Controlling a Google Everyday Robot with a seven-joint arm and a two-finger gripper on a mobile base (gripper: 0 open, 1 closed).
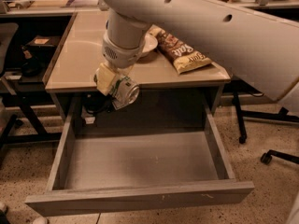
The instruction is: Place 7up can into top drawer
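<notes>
The 7up can (126,90), pale green and white with a silver end facing me, lies sideways in my gripper (117,87). The gripper is shut on it and holds it just past the desk's front edge, above the back left part of the top drawer (140,199). The drawer is pulled fully out, grey wood grain, with nothing inside. The white arm comes down from the upper right across the desk.
On the tan desk top (79,55) stand a white bowl (148,43) and a brown snack bag (183,51). Black chair legs and castors (266,157) are at the right. A dark desk frame (23,101) is at the left.
</notes>
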